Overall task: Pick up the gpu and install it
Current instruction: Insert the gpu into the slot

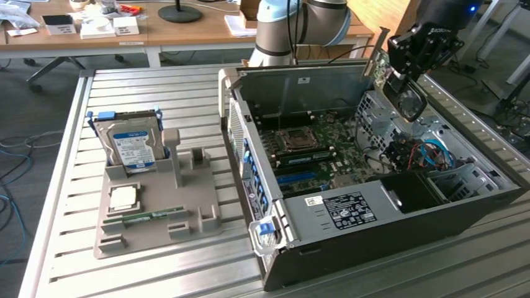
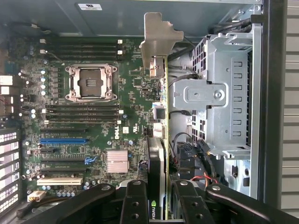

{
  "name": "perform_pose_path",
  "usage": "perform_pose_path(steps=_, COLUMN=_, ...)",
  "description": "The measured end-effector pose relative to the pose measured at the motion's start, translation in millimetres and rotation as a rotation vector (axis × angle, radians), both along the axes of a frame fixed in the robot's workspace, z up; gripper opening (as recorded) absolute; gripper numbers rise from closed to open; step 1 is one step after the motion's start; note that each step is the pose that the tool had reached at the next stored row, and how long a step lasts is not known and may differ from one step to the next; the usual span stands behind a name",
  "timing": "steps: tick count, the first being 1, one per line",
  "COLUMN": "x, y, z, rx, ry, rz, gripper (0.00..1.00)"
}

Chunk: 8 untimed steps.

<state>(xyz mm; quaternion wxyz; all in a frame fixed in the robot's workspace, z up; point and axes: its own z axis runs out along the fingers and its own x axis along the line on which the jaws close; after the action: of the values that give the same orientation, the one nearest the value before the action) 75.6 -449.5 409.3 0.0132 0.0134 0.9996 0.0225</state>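
GPU card (image 2: 156, 158) is clamped edge-on in the gripper (image 2: 161, 196) above the open case (image 1: 463, 205). Turn its edge parallel to the blue slot (image 2: 63, 140), clear of the drive cage (image 2: 219, 93).

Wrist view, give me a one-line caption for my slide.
End effector grips the graphics card edge-on over the open computer's motherboard.

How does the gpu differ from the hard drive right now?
The gpu is held between the jaws above the computer case; the hard drive sits in a grey stand. The gpu is a thin card with a pale bracket; the hard drive is a thicker silver block with a blue label. Both are upright.
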Motion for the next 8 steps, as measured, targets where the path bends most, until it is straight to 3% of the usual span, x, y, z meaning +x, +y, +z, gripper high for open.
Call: perform_pose_path(steps=8, x=0.0, y=0.0, z=0.0, rx=0.0, ry=0.0, rz=0.0, gripper=0.27)
